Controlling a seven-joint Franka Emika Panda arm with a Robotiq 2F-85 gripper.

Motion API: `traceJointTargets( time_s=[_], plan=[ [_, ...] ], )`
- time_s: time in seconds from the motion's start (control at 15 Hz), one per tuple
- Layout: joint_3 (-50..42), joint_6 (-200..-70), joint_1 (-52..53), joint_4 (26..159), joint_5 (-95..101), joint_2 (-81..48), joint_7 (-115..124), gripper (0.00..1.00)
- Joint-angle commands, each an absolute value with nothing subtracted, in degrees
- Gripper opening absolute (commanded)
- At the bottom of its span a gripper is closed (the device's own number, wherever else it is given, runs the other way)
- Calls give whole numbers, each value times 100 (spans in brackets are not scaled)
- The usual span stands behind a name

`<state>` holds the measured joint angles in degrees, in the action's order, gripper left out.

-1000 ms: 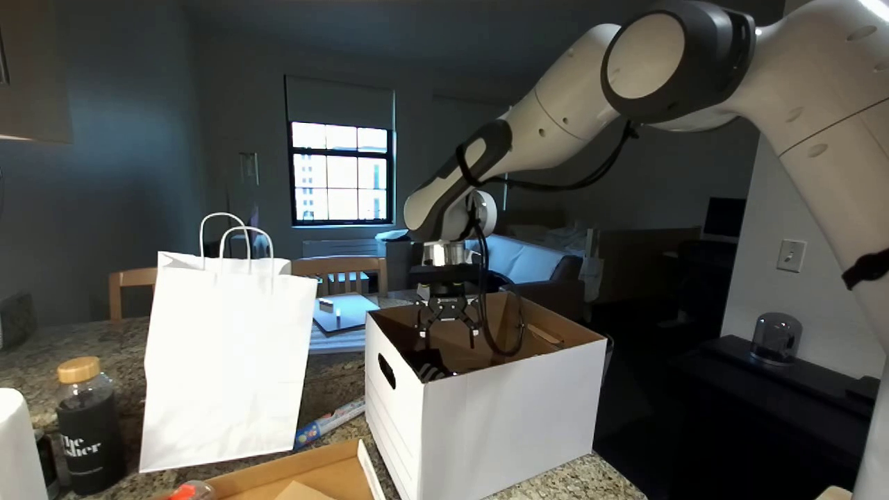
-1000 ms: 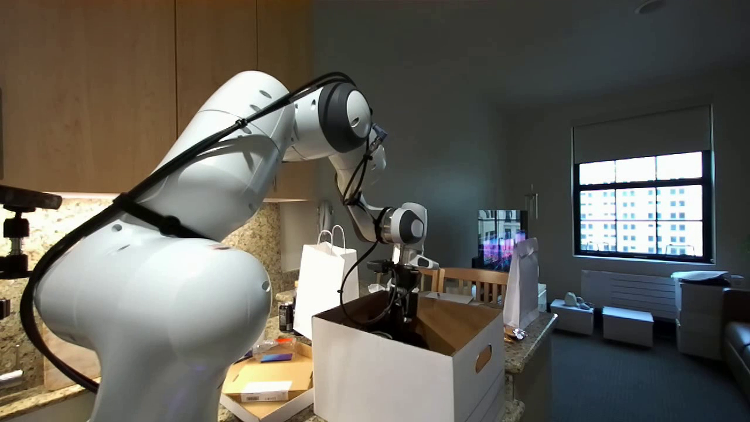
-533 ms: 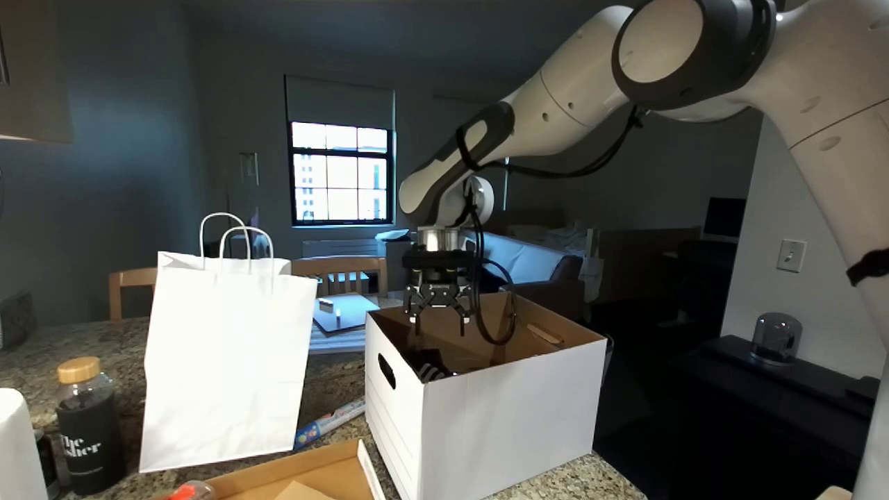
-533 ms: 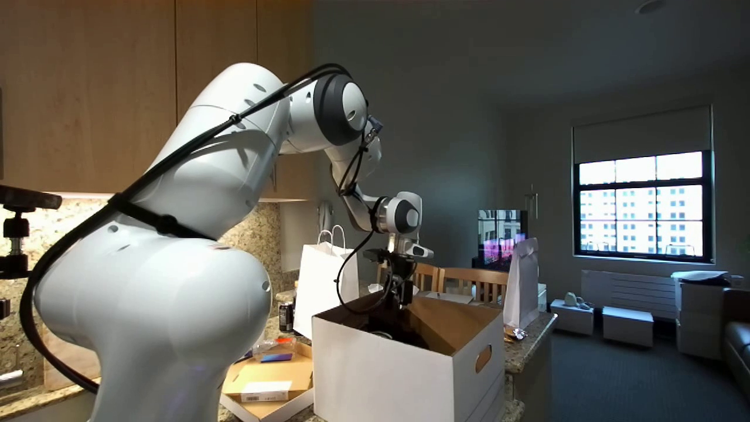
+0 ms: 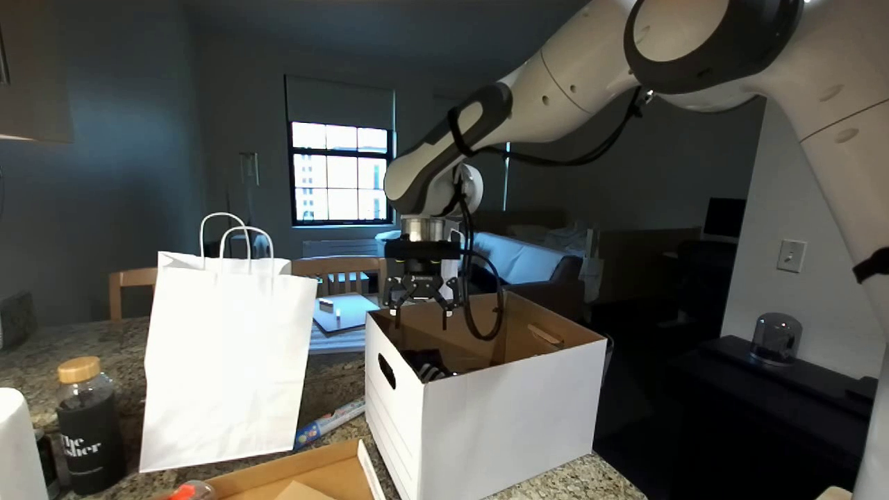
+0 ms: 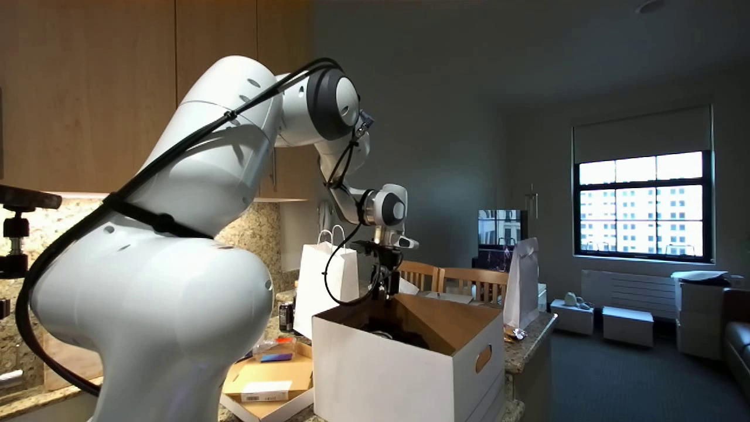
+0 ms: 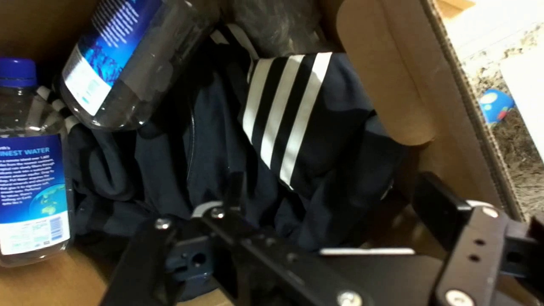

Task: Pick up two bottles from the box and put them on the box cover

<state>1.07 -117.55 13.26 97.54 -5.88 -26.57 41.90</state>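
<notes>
Fingers (image 7: 440,208) were spread wide over box (image 5: 510,423), nil held; btl (image 7: 32,178) inside said "INEST WATER", flask (image 5: 89,429) w/ "sher" well away from box.

The box (image 5: 514,410) is smooth, dull cardboard, each bottle (image 7: 34,170) is clear, shiny plastic, the clothing (image 7: 221,140) is soft, dull cloth, the shopping bag (image 5: 226,368) is paper, the chair (image 6: 471,274) is wood, the counter (image 5: 569,479) is stone, and the dim, crinkly stuff (image 7: 276,25) is maybe plastic.
</notes>
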Motion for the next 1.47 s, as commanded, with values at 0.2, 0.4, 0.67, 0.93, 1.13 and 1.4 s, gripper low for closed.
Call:
traceJointTargets(
  time_s=[0.2,0.4,0.67,0.93,1.13,1.4],
  plan=[
    [464,-12265,1255,9864,-1013,-2666,3885,100],
    [472,-12431,1329,9868,-929,-2729,3930,100],
    [382,-12230,1300,9798,-847,-2755,4029,100],
    [307,-12254,1258,9875,-838,-2700,4074,100],
    [204,-12185,1283,9929,-703,-2653,4145,100],
    [54,-12005,1291,10049,-391,-2510,4136,100]
  ],
)
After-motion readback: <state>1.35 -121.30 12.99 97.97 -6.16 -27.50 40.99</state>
